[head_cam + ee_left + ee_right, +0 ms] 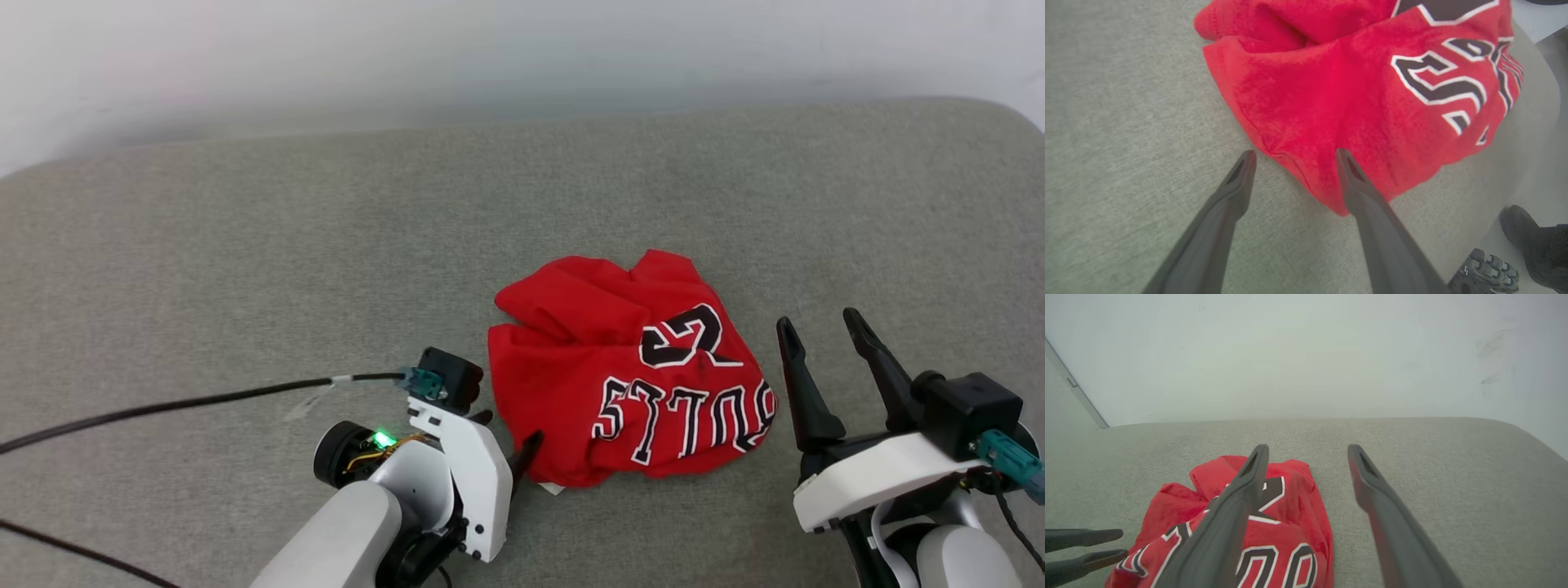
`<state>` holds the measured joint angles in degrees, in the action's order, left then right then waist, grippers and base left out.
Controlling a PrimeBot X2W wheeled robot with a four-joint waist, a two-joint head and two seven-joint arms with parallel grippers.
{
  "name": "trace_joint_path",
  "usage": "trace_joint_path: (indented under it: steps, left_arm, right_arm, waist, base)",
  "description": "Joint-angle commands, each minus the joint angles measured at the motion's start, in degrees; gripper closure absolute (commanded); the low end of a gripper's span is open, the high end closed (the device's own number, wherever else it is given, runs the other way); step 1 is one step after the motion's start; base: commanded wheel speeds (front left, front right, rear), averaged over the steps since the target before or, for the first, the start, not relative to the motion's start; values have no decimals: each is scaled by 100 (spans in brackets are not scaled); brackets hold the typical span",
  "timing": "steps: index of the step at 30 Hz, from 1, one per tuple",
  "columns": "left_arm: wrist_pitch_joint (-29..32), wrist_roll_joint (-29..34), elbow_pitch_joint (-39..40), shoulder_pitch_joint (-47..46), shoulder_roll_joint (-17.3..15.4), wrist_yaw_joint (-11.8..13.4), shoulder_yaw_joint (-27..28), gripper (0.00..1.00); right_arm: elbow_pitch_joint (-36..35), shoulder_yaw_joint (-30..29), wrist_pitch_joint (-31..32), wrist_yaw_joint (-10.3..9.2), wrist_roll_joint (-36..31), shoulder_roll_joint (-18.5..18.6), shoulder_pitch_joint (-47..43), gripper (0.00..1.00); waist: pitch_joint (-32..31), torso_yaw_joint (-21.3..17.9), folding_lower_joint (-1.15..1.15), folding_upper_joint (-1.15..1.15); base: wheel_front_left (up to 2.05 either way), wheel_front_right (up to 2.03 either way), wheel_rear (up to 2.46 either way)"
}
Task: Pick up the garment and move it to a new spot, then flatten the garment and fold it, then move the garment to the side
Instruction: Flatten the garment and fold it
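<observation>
The garment (629,367) lies crumpled in a red heap on the grey padded surface (245,269), its black, white-outlined lettering upside down toward me. My left gripper (506,437) is open at the heap's near left edge. In the left wrist view the left gripper (1295,153) straddles the hem of the garment (1310,94), with one finger over the cloth and the other over bare surface. My right gripper (819,320) stands open just right of the heap, holding nothing. In the right wrist view the right gripper (1308,447) hovers beside the garment (1294,535), and the left gripper (1124,543) shows at the left.
A white wall (522,57) runs behind the surface. A black cable (163,404) trails left from my left wrist. Past the surface's near edge, the left wrist view shows a person's dark shoe (1533,237) on the floor.
</observation>
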<state>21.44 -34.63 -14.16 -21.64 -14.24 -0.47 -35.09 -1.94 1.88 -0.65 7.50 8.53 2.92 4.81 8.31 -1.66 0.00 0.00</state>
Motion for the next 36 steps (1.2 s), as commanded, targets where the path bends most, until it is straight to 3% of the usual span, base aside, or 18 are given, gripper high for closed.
trace_joint_path:
  steps: [1, 12, 15, 17, 25, 36]
  left_arm:
    - [145, -11, -112, -119, -10, -45, -78, 0]
    - [1427, -15, -857, -344, -99, -416, -761, 0]
    - [1606, -47, -900, -377, -139, -467, -847, 100]
    - [1603, -49, -893, -392, -150, -469, -849, 100]
    - [582, 168, -191, -522, -484, -114, -317, 100]
    - [254, -156, 1079, 618, -1477, 957, 793, 100]
  right_arm:
    - [33, 29, -39, -2, 45, -6, 88, 0]
    - [190, 50, -199, -2, 127, -5, 252, 0]
    - [245, 50, -235, -2, 155, -5, 286, 0]
    - [261, 49, -251, -2, 158, -5, 299, 0]
    - [426, -72, -320, -1, 189, -6, 245, 0]
    - [315, -342, -240, -2, 99, -5, 66, 0]
  waist:
    - [113, -105, 0, 0]
    - [426, -326, 0, 0]
    - [465, -349, 0, 0]
    - [476, -351, 0, 0]
    - [275, -197, 0, 0]
    - [81, 35, 0, 0]
  base:
    - [0, 0, 0]
    - [0, 0, 0]
    - [0, 0, 0]
    - [0, 0, 0]
    - [0, 0, 0]
    - [0, 0, 0]
